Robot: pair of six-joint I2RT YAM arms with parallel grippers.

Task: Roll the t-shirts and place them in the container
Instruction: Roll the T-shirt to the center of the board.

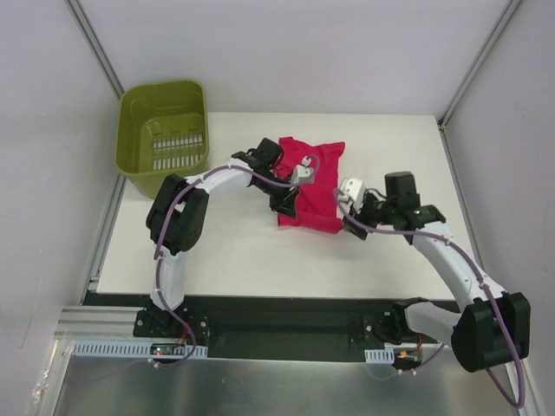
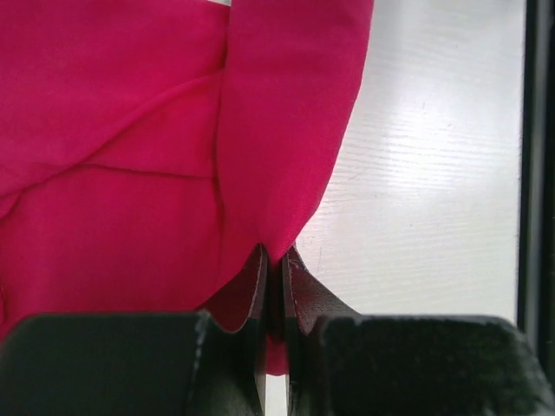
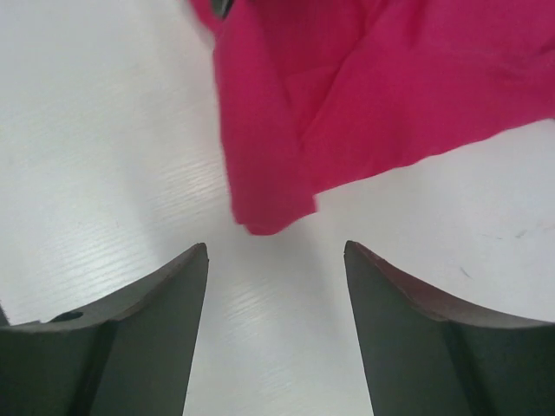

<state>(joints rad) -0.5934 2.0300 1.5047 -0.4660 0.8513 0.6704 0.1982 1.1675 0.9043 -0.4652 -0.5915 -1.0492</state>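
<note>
As I held the arms at this moment, I logged the scene as follows.

1. Green plastic basket (image 1: 163, 130): rigid, with rounded corners and a slotted floor. It stood at the far-left corner of the white, faintly grained table (image 1: 234, 260).
2. Left gripper (image 2: 276, 256): dark fingers pressed together, with a fold of red cloth pinched between them at the garment's near-left edge.
3. Magenta-red t-shirt (image 1: 316, 186): soft, matte and unprinted. It lay right of the table's centre, gathered into a rumpled rectangle of overlapping layers and shallow creases. I judged it folded narrow with a first roll started at its near edge, so the rest of the rolling was left to do.
4. Right gripper (image 3: 276, 247): curved dark fingers spread wide, holding nothing. It sat just short of the shirt's limp near-right corner, apart from the cloth.
</note>
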